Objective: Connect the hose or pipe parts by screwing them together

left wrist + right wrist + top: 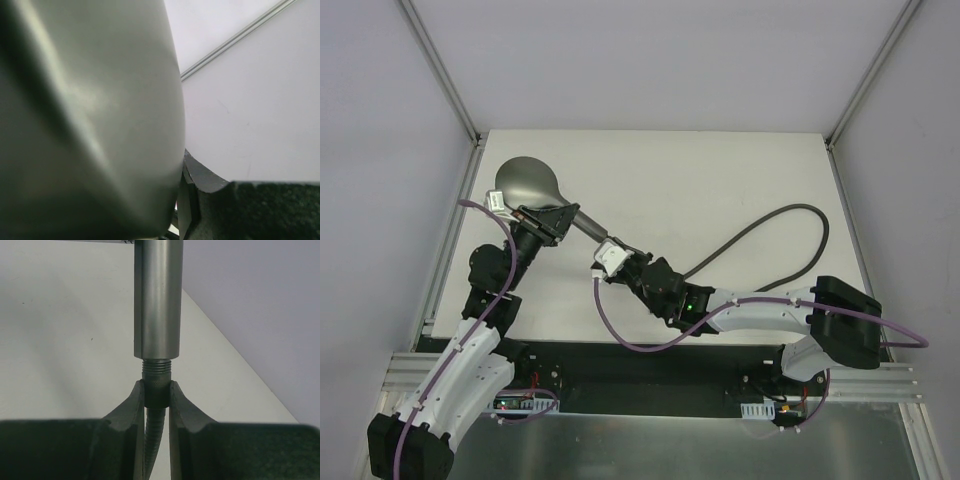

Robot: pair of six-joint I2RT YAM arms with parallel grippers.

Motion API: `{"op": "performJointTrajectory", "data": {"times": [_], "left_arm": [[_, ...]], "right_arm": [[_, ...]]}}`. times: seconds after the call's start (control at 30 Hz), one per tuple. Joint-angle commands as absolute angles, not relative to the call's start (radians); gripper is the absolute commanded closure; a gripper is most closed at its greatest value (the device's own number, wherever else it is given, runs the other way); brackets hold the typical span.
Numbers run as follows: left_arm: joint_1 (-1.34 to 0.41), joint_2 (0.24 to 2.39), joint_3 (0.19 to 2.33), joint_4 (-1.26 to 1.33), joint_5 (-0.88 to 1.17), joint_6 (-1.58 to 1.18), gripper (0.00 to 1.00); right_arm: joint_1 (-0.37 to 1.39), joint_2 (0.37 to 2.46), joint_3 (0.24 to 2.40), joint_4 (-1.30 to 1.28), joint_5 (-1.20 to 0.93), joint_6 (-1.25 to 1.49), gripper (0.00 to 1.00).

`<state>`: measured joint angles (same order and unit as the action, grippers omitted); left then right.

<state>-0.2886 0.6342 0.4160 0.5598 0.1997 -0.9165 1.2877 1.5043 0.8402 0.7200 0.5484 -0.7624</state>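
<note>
Top external view, near edge: two arm bases bolted by a metal rail (880,382), with purple cables (638,347) run along both arms.

Right arm (760,310): lies low over the white table (720,170), reaching left.

Right gripper (611,257): jaws closed on the hose (802,207) at its end.
- Right wrist view: two dark fingers (131,410) pinch the dark end fitting (156,396) from either side.
- The ribbed hose drops between the fingers towards the camera.
- A ridged thread (156,371) stands exposed between the fitting and the blunt end of the handle (157,300), in line with both.

Hose: dark grey and thin. It leaves the right gripper to the right, arcs out to the table's right side and bends back towards the right arm. Its other end is hidden there.

Left arm (470,350): rises along the table's left side.

Left gripper (548,222): jaws clamped across the shower head (525,183) where the handle meets the head.
- Left wrist view: the blurred grey body fills the left of the picture.
- One dark finger (220,205) sits just beside the body at lower right; the other finger is out of sight.

Shower head: grey, with its round head at the table's far left. The handle slants towards the right gripper and meets the hose end there. The head is held up off the table.

Farthest: white walls and metal frame posts (440,70).
</note>
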Motion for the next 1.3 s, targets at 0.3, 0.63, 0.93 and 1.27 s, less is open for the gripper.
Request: {"op": "performJointTrajectory", "data": {"times": [0.3, 0.63, 0.93, 1.27], "left_arm": [[-0.305, 0.629, 0.410, 0.635, 0.242, -0.910, 1.00], [-0.307, 0.620, 0.399, 0.635, 0.241, -0.919, 1.00], [-0.310, 0.637, 0.400, 0.646, 0.261, -0.922, 1.00], [-0.314, 0.658, 0.391, 0.676, 0.273, -0.923, 1.00]], "right_arm": [[1.289, 1.439, 0.835, 0.876, 0.522, -0.710, 0.99], [1.285, 1.428, 0.808, 0.905, 0.529, -0.698, 0.99], [1.287, 1.425, 0.808, 0.904, 0.496, -0.695, 0.99], [1.284, 1.439, 0.841, 0.850, 0.451, -0.676, 0.99]]}}
